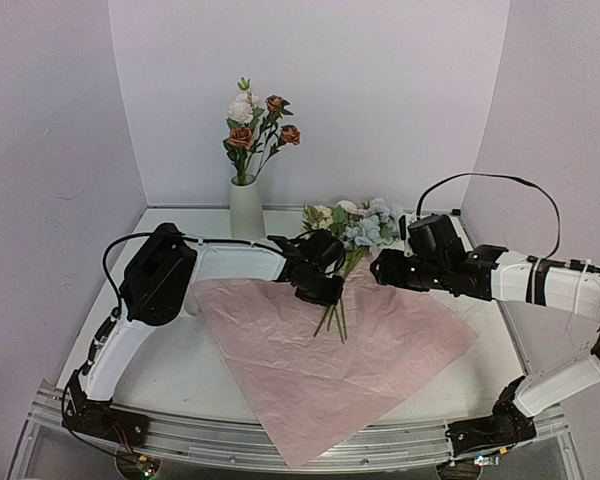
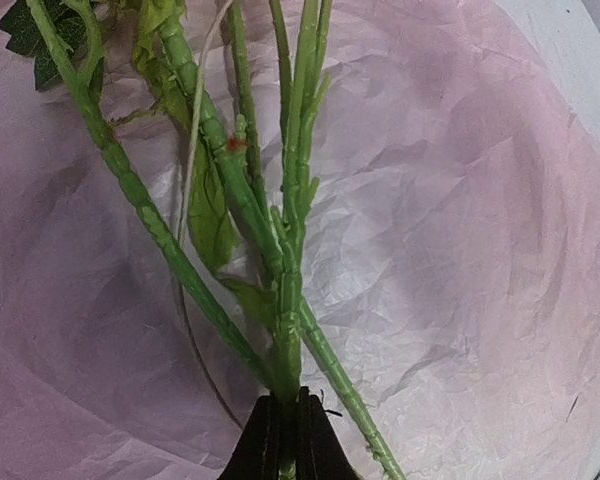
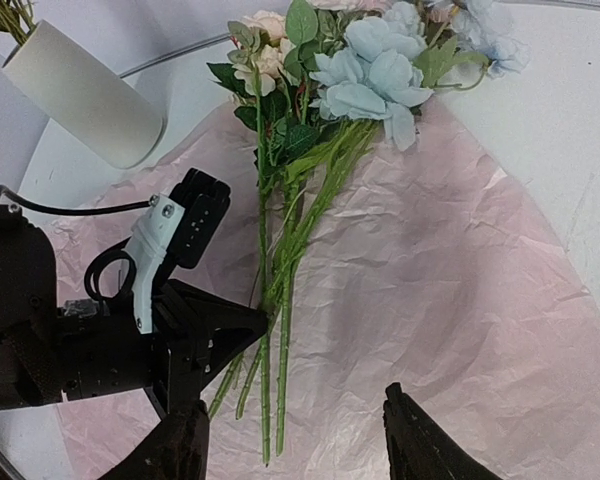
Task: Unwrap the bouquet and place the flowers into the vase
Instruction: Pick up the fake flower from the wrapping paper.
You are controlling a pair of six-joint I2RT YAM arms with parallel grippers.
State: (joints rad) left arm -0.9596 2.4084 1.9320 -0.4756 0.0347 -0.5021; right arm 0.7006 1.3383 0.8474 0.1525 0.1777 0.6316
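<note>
The bouquet lies unwrapped, its pink paper (image 1: 320,370) spread flat on the table. Loose flowers (image 1: 358,225) rest on the sheet, pale blue and cream heads toward the back wall and green stems (image 1: 332,320) pointing forward. My left gripper (image 2: 288,398) is shut on one green stem (image 2: 285,340) partway down its length, with other stems beside it. In the right wrist view that left gripper (image 3: 260,320) pinches the bunch from the left. My right gripper (image 3: 290,405) hovers open over the stem ends, holding nothing. The off-white vase (image 1: 245,210) stands at the back with several flowers (image 1: 258,125) in it.
White walls close in the table on the left, back and right. The paper (image 3: 450,280) covers most of the middle and hangs toward the front rail (image 1: 280,440). The vase (image 3: 85,95) stands just left of the flower heads (image 3: 370,75).
</note>
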